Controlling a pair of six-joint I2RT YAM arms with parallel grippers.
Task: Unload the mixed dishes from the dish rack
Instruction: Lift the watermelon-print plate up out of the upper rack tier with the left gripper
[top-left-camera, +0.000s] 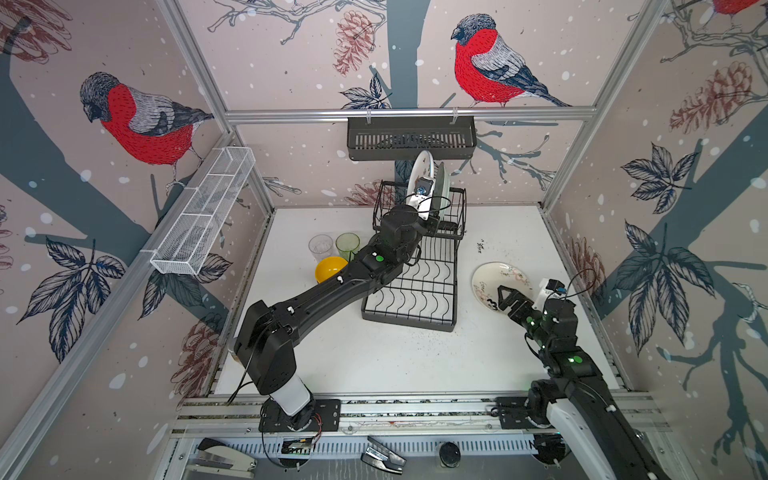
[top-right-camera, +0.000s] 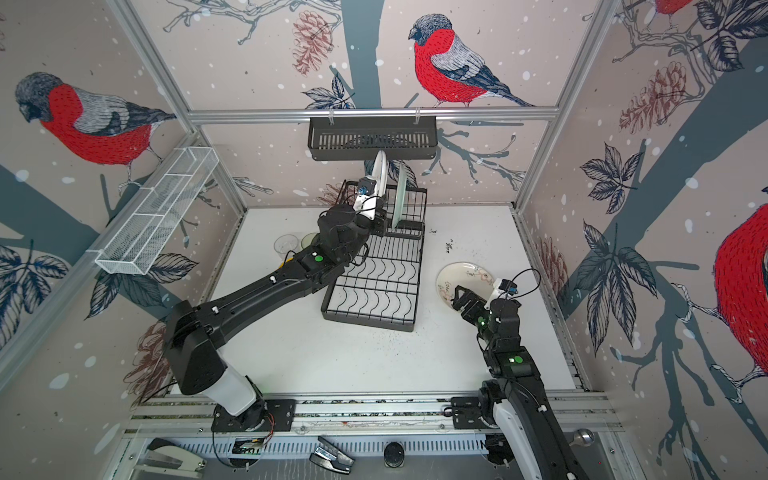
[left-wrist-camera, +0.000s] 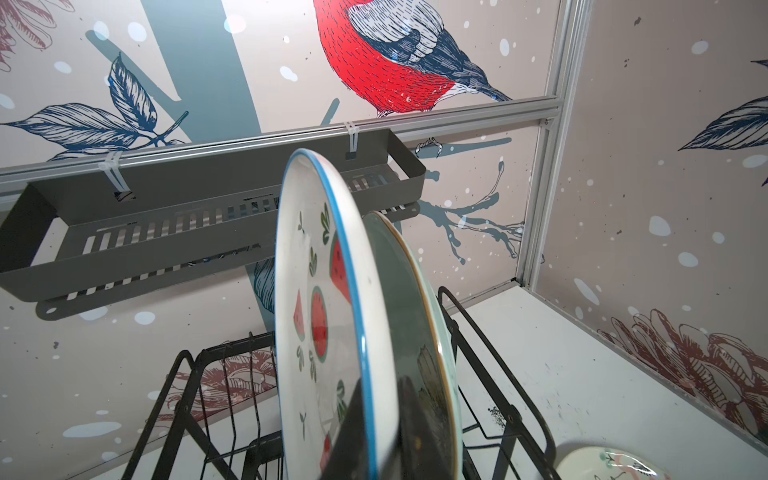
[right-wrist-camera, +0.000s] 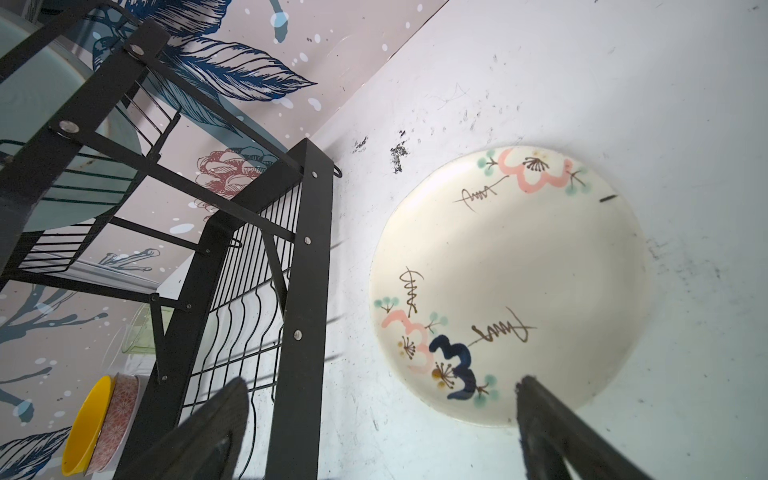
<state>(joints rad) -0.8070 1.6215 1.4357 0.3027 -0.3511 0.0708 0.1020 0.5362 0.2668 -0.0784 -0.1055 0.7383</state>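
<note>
Describer: Dark fingers (left-wrist-camera: 353, 440) of the left tool (left-wrist-camera: 384, 436) fill the near edge of the left wrist view, clamped tight on the lower rim of a watermelon plate (left-wrist-camera: 316, 291). That plate stands on edge in the raised basket (top-right-camera: 424, 208) of the dish rack (top-left-camera: 409, 322), with a mint plate (left-wrist-camera: 399, 316) just behind it.

Listener: What could go wrong?

Describer: 3 things, I judge. A black slotted basket (left-wrist-camera: 166, 232) hangs on the wall close above the plate's top edge, so a straight lift could knock the rim against it. The mint plate sits so near that I cannot tell whether the 2 touch. Pulling 1 out crooked could drag or tip the other. The pinch is also narrow and low on the rim, so the plate could swing or slip.

Listener: And the other arm?

Describer: In both top views the right tool (top-left-camera: 501, 297) hangs empty, jaws spread wide, just above a cream plate (top-left-camera: 494, 276) lying flat on the counter (top-left-camera: 374, 361), right of the rack. A clear tumbler (top-left-camera: 320, 246), a green tumbler (top-left-camera: 347, 244) and a yellow bowl (top-left-camera: 330, 268) stand left of the rack, close beside the left arm. A careless swing back could brush them.
</note>
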